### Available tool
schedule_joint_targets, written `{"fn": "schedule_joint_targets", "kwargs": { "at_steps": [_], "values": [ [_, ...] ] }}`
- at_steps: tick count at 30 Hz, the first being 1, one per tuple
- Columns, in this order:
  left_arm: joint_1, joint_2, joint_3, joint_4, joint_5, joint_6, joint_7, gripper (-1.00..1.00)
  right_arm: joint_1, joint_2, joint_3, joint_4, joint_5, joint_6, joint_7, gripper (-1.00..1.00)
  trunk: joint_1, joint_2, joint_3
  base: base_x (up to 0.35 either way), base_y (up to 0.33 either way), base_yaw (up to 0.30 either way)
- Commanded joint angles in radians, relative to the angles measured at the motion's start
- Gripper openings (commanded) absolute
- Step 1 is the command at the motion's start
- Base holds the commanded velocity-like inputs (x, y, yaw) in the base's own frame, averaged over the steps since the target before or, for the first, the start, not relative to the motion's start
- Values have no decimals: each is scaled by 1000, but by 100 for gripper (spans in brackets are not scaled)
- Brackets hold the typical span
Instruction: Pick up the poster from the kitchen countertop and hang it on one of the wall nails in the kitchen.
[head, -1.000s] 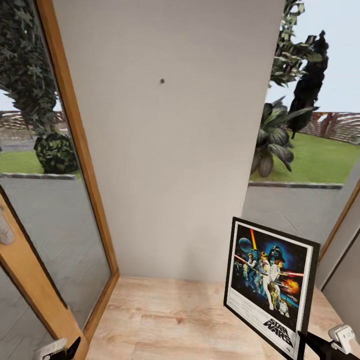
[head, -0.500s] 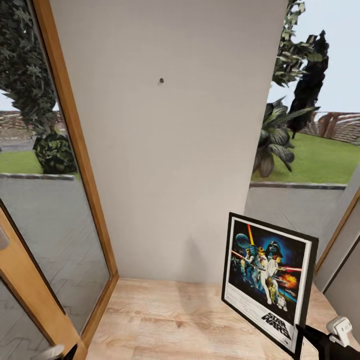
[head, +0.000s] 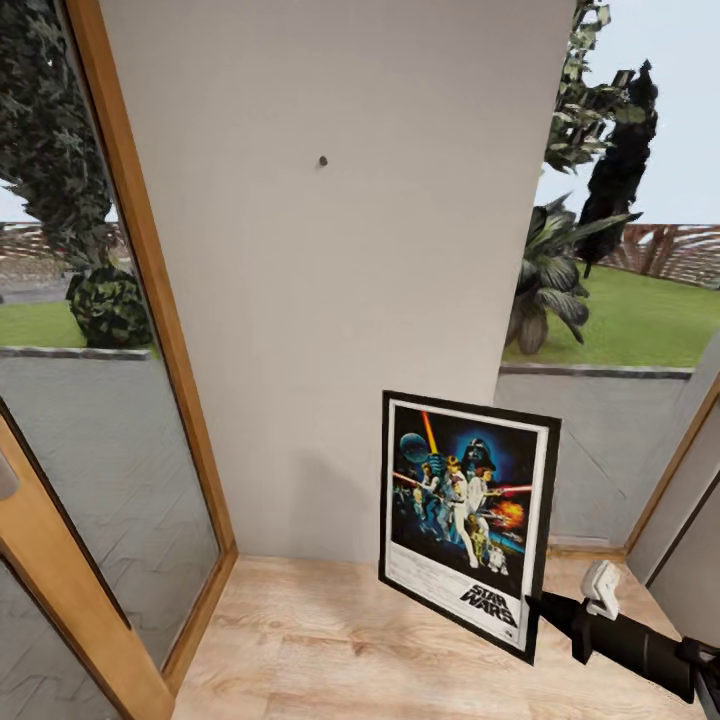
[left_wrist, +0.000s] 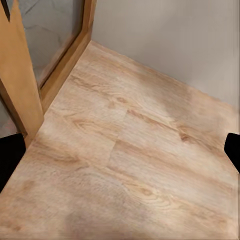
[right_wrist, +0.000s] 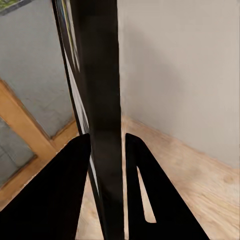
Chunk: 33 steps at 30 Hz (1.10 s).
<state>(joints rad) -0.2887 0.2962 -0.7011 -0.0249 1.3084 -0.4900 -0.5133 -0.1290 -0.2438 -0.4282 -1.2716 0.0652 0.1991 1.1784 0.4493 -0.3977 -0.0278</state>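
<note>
Before grey wall (head: 330, 300), poster (head: 465, 515) between right gripper's (head: 535, 603) fingers (right_wrist: 75, 195).

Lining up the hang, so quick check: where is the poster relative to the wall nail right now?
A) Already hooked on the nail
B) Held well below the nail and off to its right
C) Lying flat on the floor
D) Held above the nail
B: in the head view the poster, pinched at its lower right corner by the right gripper, sits low in front of the grey wall, while the nail is higher and further left.
</note>
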Motion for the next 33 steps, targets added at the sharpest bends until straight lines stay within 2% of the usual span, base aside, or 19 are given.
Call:
{"fn": "schedule_joint_targets", "kwargs": {
  "at_steps": [1, 2, 4, 5, 6, 7, 8, 9, 11, 12, 14, 15, 16, 17, 23, 24, 26, 29, 33],
  "values": [
    [0, -2, -8, 0, 11, -2, -4, 100, -3, 3, 16, -28, 3, 36, 6, -100, 1, -2, -2, 0, 0, 0],
    [0, -4, -8, 0, 11, -2, -4, 100, -5, 6, 33, -52, 3, 64, 7, -100, 1, -2, -2, 0, 0, 0],
    [1, -9, -7, 0, 11, -2, -4, 100, -20, 17, 101, -135, 0, 175, 7, -100, 1, -2, -2, 0, 0, 0],
    [1, -10, -7, 0, 11, -2, -4, 100, -30, 20, 115, -153, -2, 201, 7, -100, 1, -2, -2, 0, 0, 0],
    [2, -11, -7, 0, 11, -2, -4, 100, -93, 31, 168, -204, -9, 298, 7, -100, 1, -2, -2, 0, 0, 0],
    [2, -12, -7, 0, 11, -2, -4, 100, -113, 33, 184, -212, -10, 322, 7, -100, 1, -2, -2, 0, 0, 0],
    [2, -12, -7, 0, 11, -2, -4, 100, -161, 38, 220, -223, -12, 370, 7, -100, 1, -2, -2, 0, 0, 0],
    [2, -12, -7, 0, 11, -2, -4, 100, -274, 52, 302, -236, -14, 471, 7, -100, 1, -2, -2, 0, 0, 0],
    [2, -12, -7, 0, 11, -2, -5, 100, -347, 76, 342, -239, -14, 533, 7, -100, 1, -2, -2, 0, 0, 0],
    [2, -12, -7, 0, 10, -2, -5, 100, -419, 110, 365, -241, -14, 592, 7, -100, 1, -2, -2, 0, 0, 0],
    [2, -12, -7, 0, 10, -2, -5, 100, -466, 132, 374, -241, -14, 625, 7, -100, 1, -2, -2, 0, 0, 0],
    [2, -12, -7, 0, 9, -2, -5, 100, -598, 179, 388, -241, -15, 699, 7, -100, 1, -2, -2, 0, 0, 0],
    [2, -12, -7, 0, 9, -2, -5, 100, -618, 185, 389, -240, -15, 713, 7, -100, 1, -2, -2, 0, 0, 0],
    [2, -12, -7, 0, 9, -2, -5, 100, -696, 201, 405, -238, -15, 761, 7, -100, 1, -2, -2, 0, 0, 0],
    [2, -12, -8, 0, 9, -1, -5, 100, -829, 210, 427, -230, -20, 792, 8, -100, 1, -2, -2, 0, 0, 0],
    [2, -12, -8, 0, 9, -1, -5, 100, -882, 211, 430, -211, -35, 797, 8, -100, 1, -2, -2, 0, 0, 0],
    [2, -12, -8, 0, 9, -1, -5, 100, -933, 211, 432, -183, -65, 799, 11, -100, 1, -2, -2, 0, 0, 0],
    [2, -12, -8, 0, 9, -1, -5, 100, -993, 211, 442, -149, -106, 800, 18, -100, 1, -2, -2, 0, 0, 0],
    [2, -12, -7, 0, 9, -1, -5, 100, -1035, 204, 471, -93, -129, 801, 23, -100, 1, -2, -2, 0, 0, 0]
  ]
}}
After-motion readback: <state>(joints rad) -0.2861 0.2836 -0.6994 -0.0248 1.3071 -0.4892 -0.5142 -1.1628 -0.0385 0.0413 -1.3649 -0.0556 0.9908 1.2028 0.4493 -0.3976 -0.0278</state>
